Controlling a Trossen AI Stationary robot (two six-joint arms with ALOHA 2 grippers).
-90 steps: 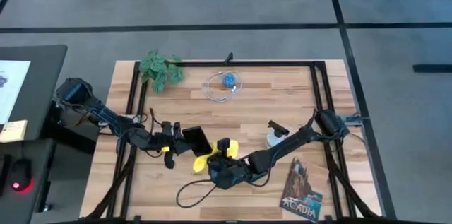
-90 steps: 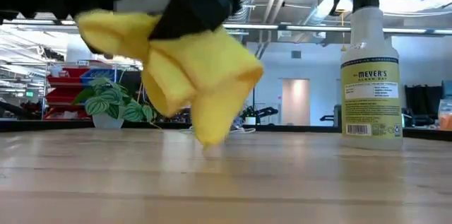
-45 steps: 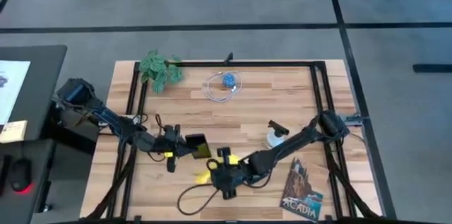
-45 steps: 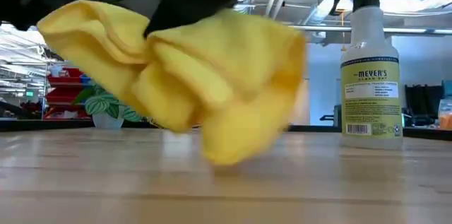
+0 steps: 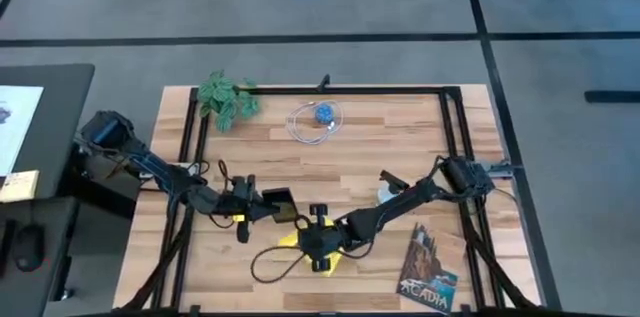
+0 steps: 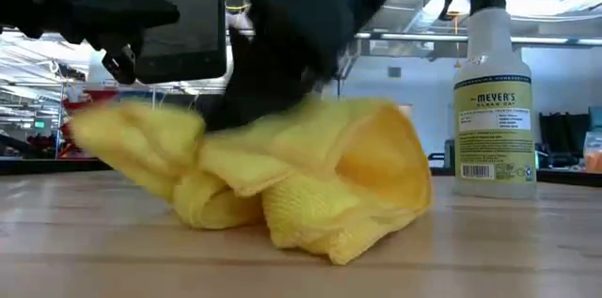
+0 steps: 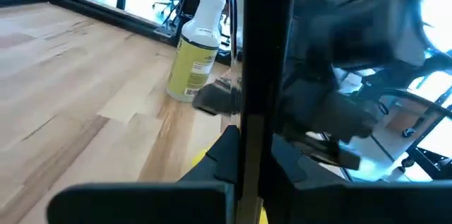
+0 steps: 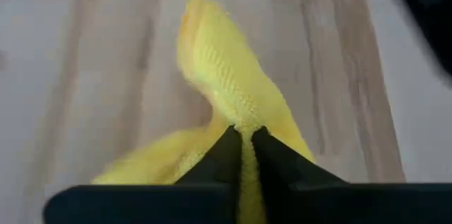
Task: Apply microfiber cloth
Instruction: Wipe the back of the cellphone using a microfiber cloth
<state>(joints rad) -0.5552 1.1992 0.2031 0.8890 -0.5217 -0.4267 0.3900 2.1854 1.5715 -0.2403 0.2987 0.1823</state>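
The microfiber cloth [image 6: 282,180] is a bright yellow bunch resting on the wooden table [image 5: 340,157] near its front edge. My right gripper [image 8: 242,133] is shut on it from above, and yellow shows on both sides of it [image 5: 318,247] in the high view. My left gripper [image 5: 262,204] is shut on a black smartphone [image 6: 186,30], which hangs above and just behind the cloth. In the left wrist view the smartphone [image 7: 253,75] shows edge-on as a dark bar. My left gripper pinches the smartphone between its two fingers [image 7: 215,157], which lie on its two flat faces near one end [image 7: 252,150]. It comes level from the table's left. The smartphone is lifted clear of the table. My right gripper pinches a raised fold of the cloth [image 8: 244,121] between its two fingertips, pointing down from above. Several layers bunch up at the fold. The rest of the cloth lies slack on the table below the fingers.
A spray bottle [image 6: 492,91] stands right of the cloth, also seen from above [image 5: 388,195]. A dark booklet [image 5: 428,267] lies at the front right. A plant [image 5: 225,97] and a coiled cable with a blue piece [image 5: 318,120] sit at the back. A black cable [image 5: 268,269] loops near the front edge.
My right gripper has gone down and toward the table's near edge with the cloth. The cloth hung clear of the table a second ago; it now lies bunched on the wood. The smartphone in my left gripper now shows in the low view.
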